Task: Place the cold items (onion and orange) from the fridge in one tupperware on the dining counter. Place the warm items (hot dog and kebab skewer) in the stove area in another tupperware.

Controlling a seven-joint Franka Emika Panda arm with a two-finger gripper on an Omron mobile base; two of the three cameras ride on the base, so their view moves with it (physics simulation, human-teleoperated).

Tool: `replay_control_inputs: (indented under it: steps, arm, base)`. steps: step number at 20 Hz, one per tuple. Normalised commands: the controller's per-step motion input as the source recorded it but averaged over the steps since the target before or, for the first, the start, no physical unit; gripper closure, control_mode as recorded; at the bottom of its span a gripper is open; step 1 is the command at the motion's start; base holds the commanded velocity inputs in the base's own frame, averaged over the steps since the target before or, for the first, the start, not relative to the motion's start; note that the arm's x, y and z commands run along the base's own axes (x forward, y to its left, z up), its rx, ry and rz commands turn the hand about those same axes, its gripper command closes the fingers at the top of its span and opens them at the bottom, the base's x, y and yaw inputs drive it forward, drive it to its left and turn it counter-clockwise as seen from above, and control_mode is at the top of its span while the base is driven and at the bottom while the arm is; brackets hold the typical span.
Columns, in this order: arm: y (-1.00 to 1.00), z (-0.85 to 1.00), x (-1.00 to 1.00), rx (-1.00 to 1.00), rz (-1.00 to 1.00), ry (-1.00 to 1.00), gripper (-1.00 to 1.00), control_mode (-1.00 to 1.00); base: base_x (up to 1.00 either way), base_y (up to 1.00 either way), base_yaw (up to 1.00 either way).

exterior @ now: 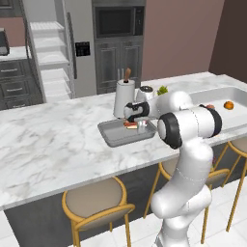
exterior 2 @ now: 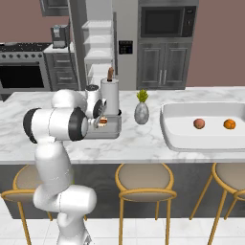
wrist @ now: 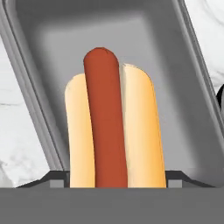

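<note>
My gripper (exterior: 140, 126) hangs low over the grey tub (exterior: 112, 136) on the marble counter (exterior: 53, 144), its jaws set wide on either side of the hot dog (wrist: 114, 131). Through the hand camera the bun and sausage run straight up between my fingertips, with the tub's floor behind them. I cannot tell whether the pads press the bun or stand just off it, nor whether the hot dog rests on the tub floor.

Just behind the tub stands a white paper towel roll (exterior 2: 110, 95) on its brown-topped holder, and beside that a small grey vase (exterior 2: 141, 113) with a green sprig.

Further along the counter to my right lies a larger white tub (exterior 2: 172, 139). In it sit the onion (exterior 2: 199, 124) and the orange (exterior 2: 229, 124), near each other but apart.

Beyond the counter stands the fridge (exterior: 48, 48) with its door open and white shelves showing, and a microwave (exterior 2: 167, 21) is set above dark cabinets.
</note>
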Motion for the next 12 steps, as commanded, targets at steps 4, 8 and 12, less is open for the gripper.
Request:
replay_control_inputs:
  steps: [4,8,12]
  arm:
    - [0.00,-0.04,0.89,-0.15,0.00,0.41,1.00,-1.00]
    - [0.00,-0.46,0.77,-0.02,0.00,0.05,1.00,-1.00]
    - [-0.01,-0.88,0.38,0.00,0.00,0.00,1.00,-1.00]
  base:
    - [0.00,0.00,0.00]
    - [0.00,0.00,0.00]
    - [0.00,0.00,0.00]
